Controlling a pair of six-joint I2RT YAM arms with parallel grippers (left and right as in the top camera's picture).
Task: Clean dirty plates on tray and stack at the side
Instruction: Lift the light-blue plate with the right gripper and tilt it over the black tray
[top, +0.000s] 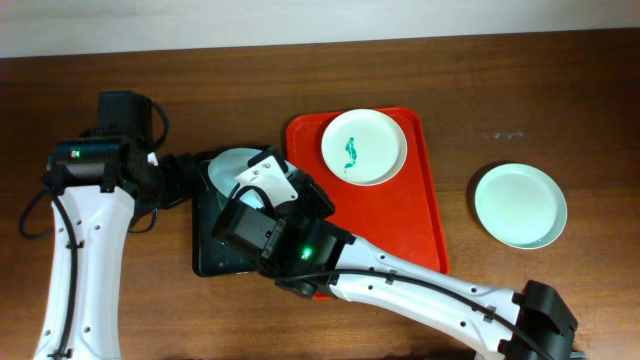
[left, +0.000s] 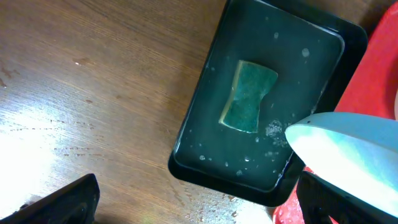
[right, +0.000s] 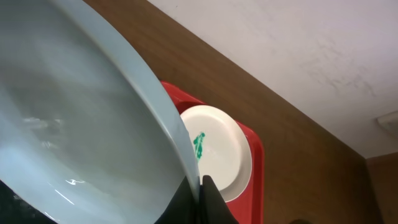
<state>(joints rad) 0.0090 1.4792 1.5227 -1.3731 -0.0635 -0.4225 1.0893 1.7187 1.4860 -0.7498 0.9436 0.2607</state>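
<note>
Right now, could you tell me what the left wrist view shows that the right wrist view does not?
Only the left wrist view shows the black tray, wet, with the green sponge lying in it. Only the right wrist view shows the white plate with its teal smear, lying on the red tray, and the right gripper clamped on the rim of the pale blue plate. Both show that blue plate, part of the red tray and the wooden table.

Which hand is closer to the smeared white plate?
Right. Right gripper, holding a pale-blue plate, hovers near the white plate; left gripper sits farther, beyond the black tray.
</note>
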